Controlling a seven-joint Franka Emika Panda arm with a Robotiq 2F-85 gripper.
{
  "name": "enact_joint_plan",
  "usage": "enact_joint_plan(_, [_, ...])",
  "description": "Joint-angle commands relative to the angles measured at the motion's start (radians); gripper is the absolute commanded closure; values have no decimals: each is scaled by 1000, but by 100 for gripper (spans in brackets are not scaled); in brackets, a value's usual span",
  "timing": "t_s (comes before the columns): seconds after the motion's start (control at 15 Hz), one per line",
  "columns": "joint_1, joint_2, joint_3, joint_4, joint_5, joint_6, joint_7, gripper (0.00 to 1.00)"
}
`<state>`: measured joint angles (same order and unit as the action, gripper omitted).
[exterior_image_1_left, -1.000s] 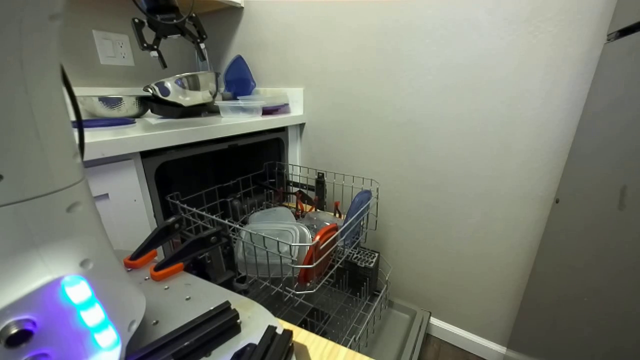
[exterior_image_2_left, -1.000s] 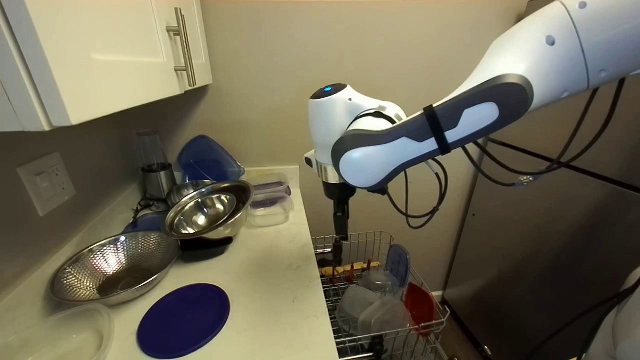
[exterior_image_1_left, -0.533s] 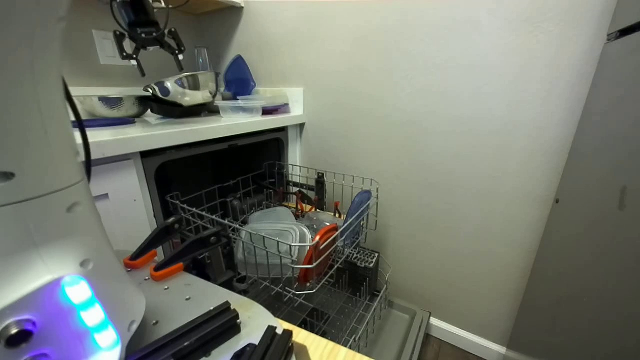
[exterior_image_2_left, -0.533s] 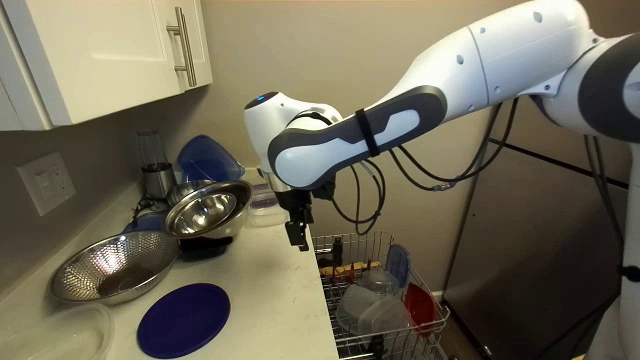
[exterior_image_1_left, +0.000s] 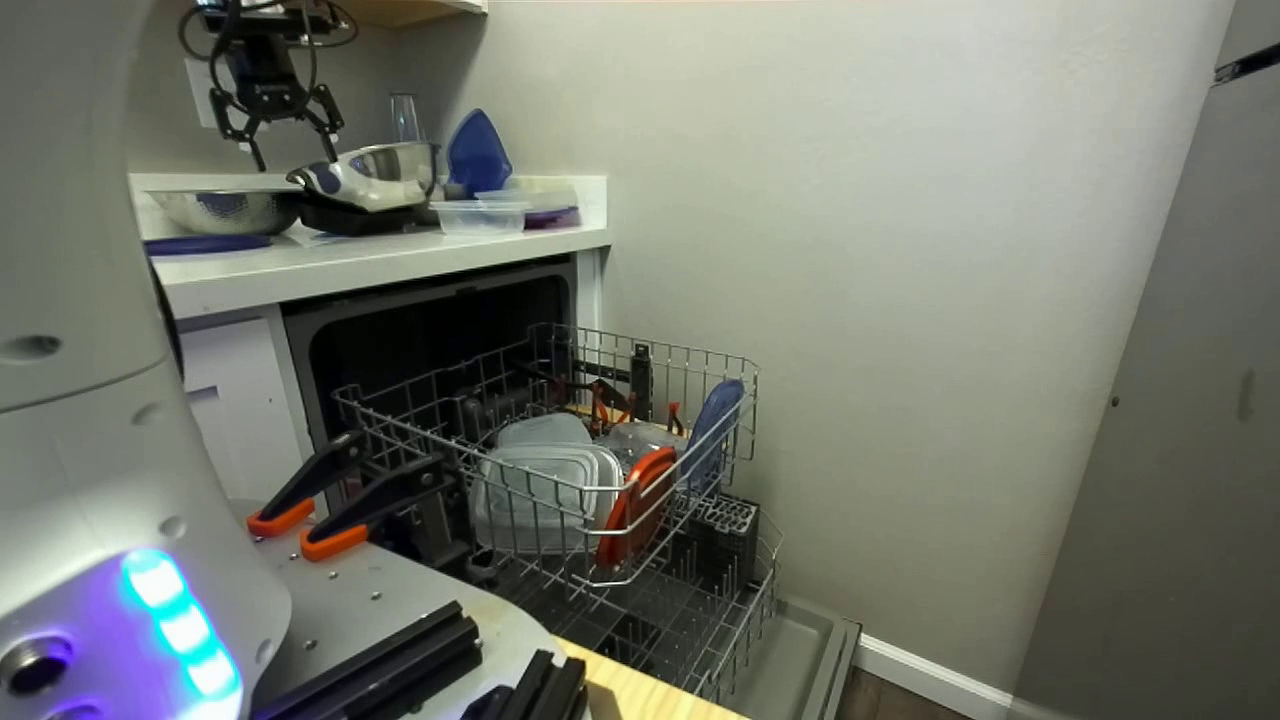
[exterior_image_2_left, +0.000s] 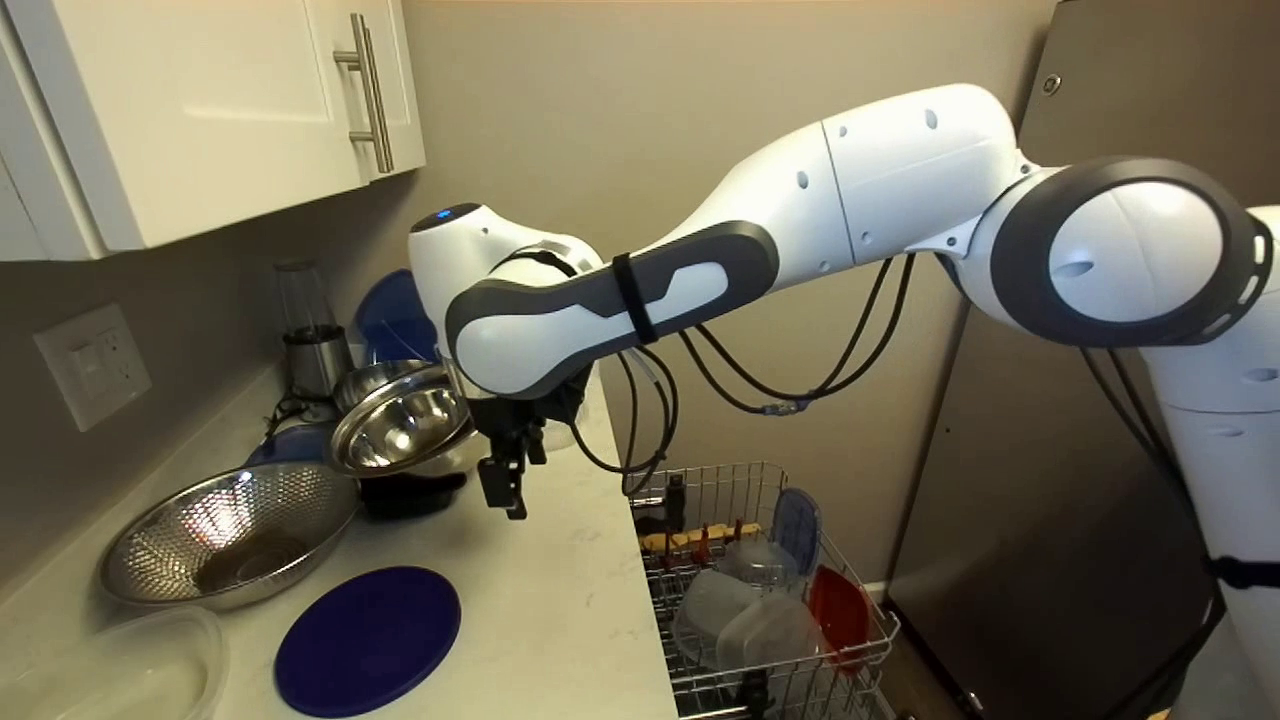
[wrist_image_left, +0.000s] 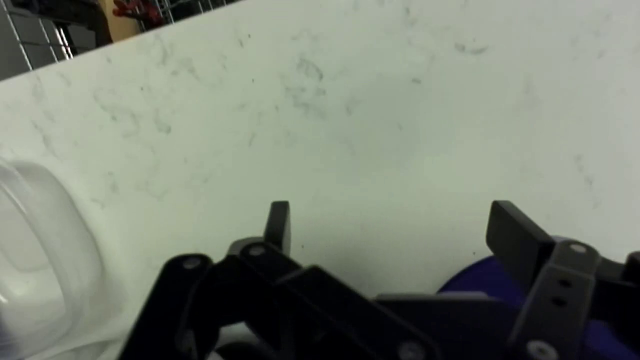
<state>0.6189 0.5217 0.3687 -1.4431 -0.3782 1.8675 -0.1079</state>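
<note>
My black gripper (wrist_image_left: 390, 205) stands open above the white counter (wrist_image_left: 325, 125), with nothing between its fingers. Part of a round purple lid (wrist_image_left: 492, 277) shows behind the right finger in the wrist view; the gripper hides the remainder. A clear plastic container (wrist_image_left: 55, 240) lies at that view's left edge. In an exterior view the gripper (exterior_image_2_left: 508, 500) hangs just right of the tilted steel bowls (exterior_image_2_left: 400, 430), apart from the purple lid (exterior_image_2_left: 368, 640) in front. The steel colander (exterior_image_2_left: 235, 535) sits further left. Seen from the opposite camera, the gripper (exterior_image_1_left: 297, 163) is above the counter's back items.
Beside the counter, a pulled-out dishwasher rack (exterior_image_1_left: 700, 352) holds clear containers (exterior_image_1_left: 545, 490), a red lid (exterior_image_1_left: 636, 505) and a blue lid (exterior_image_1_left: 715, 430). A white cabinet (exterior_image_2_left: 220, 110) overhangs the counter. A blender (exterior_image_2_left: 315, 350) and a blue lid (exterior_image_2_left: 395, 310) stand near the wall.
The arm has swung from over the dishwasher rack to over the counter, towards the bowls and purple lid. The gripper has come lower and stays open. The dishes have not moved.
</note>
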Motion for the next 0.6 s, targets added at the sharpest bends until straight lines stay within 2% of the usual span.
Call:
enact_joint_plan(0.0, [64,86,-33,123,-21,22,-43,0])
enact_joint_plan(0.27, [131,176,-69,245,-9,-22,-92,0])
enact_joint_plan(0.53, [173,263,-101,364,33,-72,-81,0])
